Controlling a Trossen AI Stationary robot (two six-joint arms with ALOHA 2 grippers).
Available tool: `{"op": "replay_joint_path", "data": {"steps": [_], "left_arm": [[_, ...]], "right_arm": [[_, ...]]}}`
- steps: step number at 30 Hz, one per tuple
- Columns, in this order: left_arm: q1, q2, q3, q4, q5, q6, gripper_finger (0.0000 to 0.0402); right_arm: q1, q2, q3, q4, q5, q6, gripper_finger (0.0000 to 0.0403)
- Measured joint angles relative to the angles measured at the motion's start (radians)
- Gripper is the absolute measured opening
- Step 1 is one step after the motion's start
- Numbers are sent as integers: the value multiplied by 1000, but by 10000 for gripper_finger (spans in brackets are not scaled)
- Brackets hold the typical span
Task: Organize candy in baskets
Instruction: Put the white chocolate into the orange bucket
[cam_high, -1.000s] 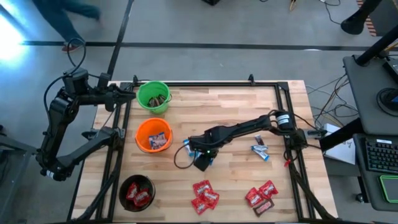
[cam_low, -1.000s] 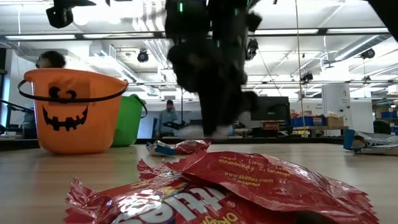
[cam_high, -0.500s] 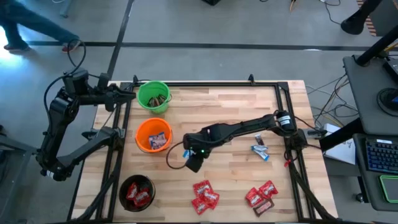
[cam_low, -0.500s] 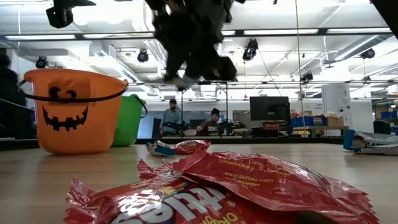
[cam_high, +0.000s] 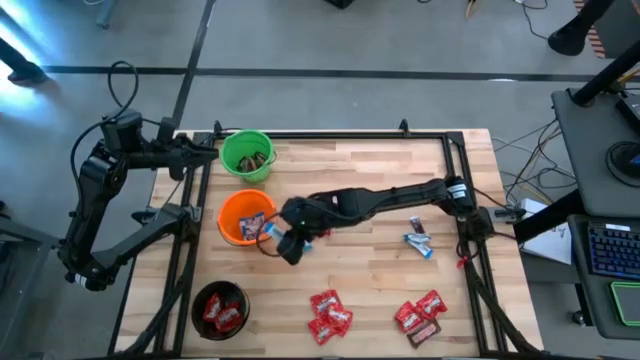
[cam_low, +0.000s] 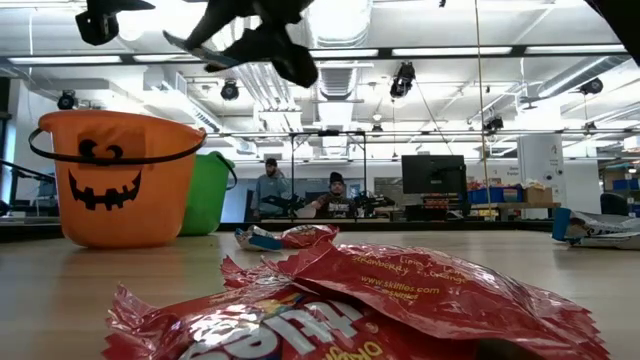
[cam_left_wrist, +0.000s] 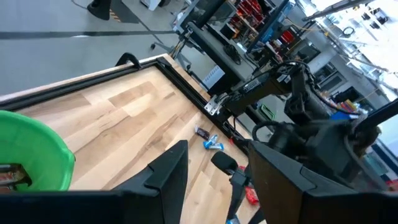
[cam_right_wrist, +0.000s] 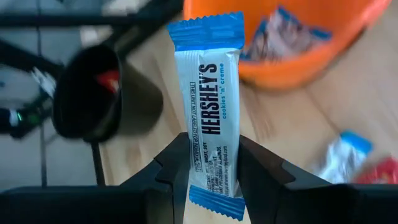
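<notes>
Right end effector (cam_high: 283, 243) with blue-and-white candy (cam_right_wrist: 209, 112) now nearer orange basket (cam_high: 243, 217)

Right hand (cam_high: 285, 240) clamped mid-table; left hand (cam_high: 205, 145) parted, table's edge.

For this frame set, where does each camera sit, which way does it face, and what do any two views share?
High view: overhead, facing straight down on the table; both arms show, right end effector beside the orange basket.
Low view: table height, facing level across red candy into the room; the right arm shows at the top.
Left wrist view: facing along the table past its own open fingers, green basket at the edge.
Right wrist view: its fingers grip a blue-and-white candy.
Shared: the orange basket shows in high, low and right wrist views.
</notes>
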Motion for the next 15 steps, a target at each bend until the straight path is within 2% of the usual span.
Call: {"op": "replay_joint_path", "data": {"steps": [3,9,15], "left_arm": [[0,0,0,0,-3,18,150],[0,2,0,0,-86,37,150],[0,16,0,0,-90,67,150]], "right_arm": [[-30,0,-23,86,5,2,109],[-76,40,-35,239,4,28,109],[-89,115,-25,324,-4,64,109]]}}
